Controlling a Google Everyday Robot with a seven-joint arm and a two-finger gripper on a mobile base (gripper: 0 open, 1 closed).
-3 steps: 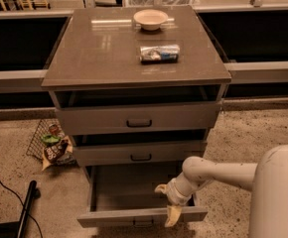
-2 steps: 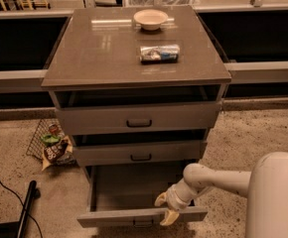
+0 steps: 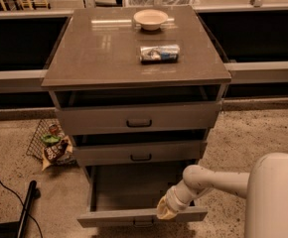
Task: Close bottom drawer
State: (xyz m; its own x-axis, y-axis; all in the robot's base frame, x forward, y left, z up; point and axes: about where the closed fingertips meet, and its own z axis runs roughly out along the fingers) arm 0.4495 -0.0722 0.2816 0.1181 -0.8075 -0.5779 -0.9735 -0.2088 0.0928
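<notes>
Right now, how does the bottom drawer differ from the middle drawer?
The bottom drawer is pulled far out, its inside showing; the middle drawer sits nearly shut. The gripper is at the bottom drawer's front edge, not the middle drawer's. Both have flat grey fronts.

A pale bowl (image 3: 150, 19) is sitting at the worktop's (image 3: 99, 58) far edge, a can (image 3: 159, 53) lying on its side nearer. A wire basket (image 3: 40, 142) of packets is resting on the floor (image 3: 263, 133), the tool (image 3: 166, 211) hanging low to its right.
</notes>
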